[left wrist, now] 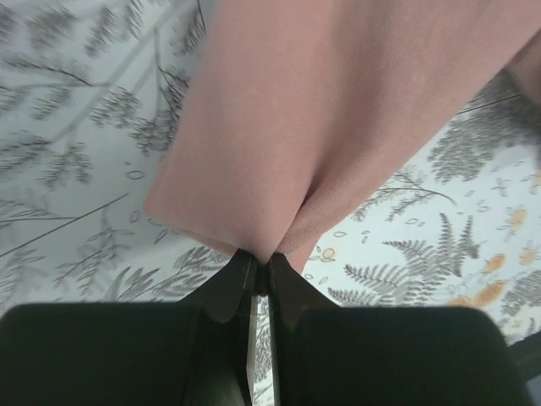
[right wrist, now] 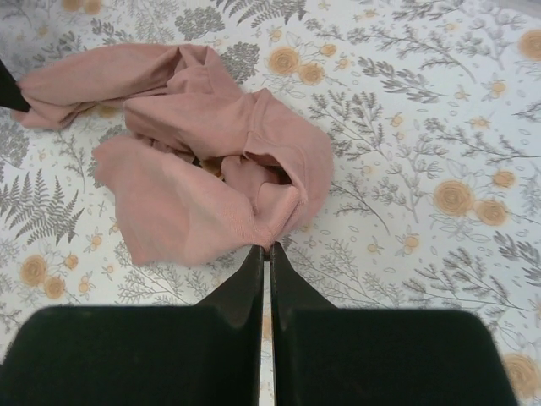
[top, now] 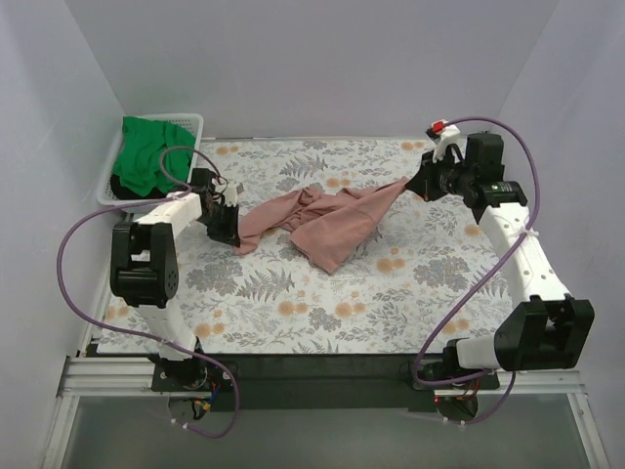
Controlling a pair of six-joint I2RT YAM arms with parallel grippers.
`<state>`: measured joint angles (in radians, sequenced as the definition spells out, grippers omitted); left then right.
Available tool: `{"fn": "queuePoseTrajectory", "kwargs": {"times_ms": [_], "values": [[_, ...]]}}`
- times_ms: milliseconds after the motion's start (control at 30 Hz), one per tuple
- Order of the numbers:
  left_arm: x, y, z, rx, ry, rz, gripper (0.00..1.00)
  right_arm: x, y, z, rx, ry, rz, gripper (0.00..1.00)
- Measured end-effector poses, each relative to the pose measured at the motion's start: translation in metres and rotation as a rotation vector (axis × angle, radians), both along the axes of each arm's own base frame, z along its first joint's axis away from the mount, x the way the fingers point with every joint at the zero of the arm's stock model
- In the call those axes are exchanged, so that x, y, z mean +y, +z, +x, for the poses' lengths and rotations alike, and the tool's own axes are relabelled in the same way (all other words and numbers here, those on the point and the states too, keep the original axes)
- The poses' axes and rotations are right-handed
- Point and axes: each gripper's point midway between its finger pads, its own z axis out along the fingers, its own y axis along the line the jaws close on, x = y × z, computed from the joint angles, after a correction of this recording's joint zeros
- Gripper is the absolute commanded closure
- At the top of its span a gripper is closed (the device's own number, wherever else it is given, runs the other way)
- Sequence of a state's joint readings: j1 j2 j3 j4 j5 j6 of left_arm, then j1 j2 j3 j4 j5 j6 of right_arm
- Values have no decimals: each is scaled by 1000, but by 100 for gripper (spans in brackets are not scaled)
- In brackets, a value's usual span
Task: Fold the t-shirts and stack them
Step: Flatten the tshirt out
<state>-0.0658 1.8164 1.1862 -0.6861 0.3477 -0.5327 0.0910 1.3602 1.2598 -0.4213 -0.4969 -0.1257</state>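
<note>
The salmon-pink t-shirt [top: 327, 223] hangs stretched between both grippers above the middle of the table, its bulk sagging onto the cloth. My left gripper [top: 231, 234] is shut on its left end; the left wrist view shows the fabric [left wrist: 321, 127] pinched at my gripper [left wrist: 263, 264]. My right gripper [top: 418, 183] is shut on its right end; in the right wrist view the crumpled shirt [right wrist: 194, 169] is pinched at my gripper [right wrist: 269, 247]. The green t-shirt [top: 146, 154] lies bunched in the basket at the back left.
The white slotted basket [top: 187, 124] stands at the back left corner. The floral grey-and-orange cloth [top: 391, 283] covers the table. White walls close in on three sides.
</note>
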Motion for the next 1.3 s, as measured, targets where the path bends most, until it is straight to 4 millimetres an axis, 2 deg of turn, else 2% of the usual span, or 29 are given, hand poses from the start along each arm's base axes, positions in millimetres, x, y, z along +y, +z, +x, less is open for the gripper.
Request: {"fn": "queuePoseTrajectory", "kwargs": {"times_ms": [100,200,267,333,400,467,600,667,733,800,900,1000,1033,1100,1133,1167,1200,1267,1300], "values": [[10,38,21,-75,30,-18,100,-14,14,-5,-41,-26,-10,99],[30,95,50,-218,84,-39,100,-26,27,-10,-83,-47,-29,99],[47,130,61,-309,118,-45,100,-36,34,-12,-106,-63,-46,99],[65,159,63,-383,145,-34,100,-53,41,-11,-135,-96,-74,99],[81,174,57,-422,164,-15,100,-71,44,-12,-156,-132,-114,99],[90,177,49,-434,168,5,100,-86,42,-13,-168,-157,-157,99],[90,154,30,-369,148,12,100,-95,25,-12,-149,-146,-211,99],[87,138,26,-314,138,-1,100,-94,7,-1,-98,-126,-208,99],[85,122,32,-269,132,-21,100,-93,-14,17,-36,-110,-199,99],[85,109,45,-229,136,-37,100,-91,-40,35,34,-98,-191,99],[89,102,82,-231,157,-61,100,-88,-69,65,113,-95,-173,99],[94,111,130,-292,184,-78,100,-86,-72,95,110,-107,-159,99],[96,117,148,-321,193,-83,96,-86,-71,105,99,-111,-156,98],[99,125,181,-381,209,-86,64,-86,-69,123,93,-124,-145,76],[102,127,197,-407,219,-80,24,-86,-67,133,90,-131,-148,36],[102,127,207,-419,220,-75,7,-84,-68,143,96,-135,-150,9],[104,125,217,-426,236,-73,6,-86,-67,154,89,-137,-159,2],[105,111,221,-400,256,-80,6,-87,-74,163,104,-139,-173,2],[104,102,215,-370,257,-81,6,-88,-83,157,136,-135,-176,3]]}}
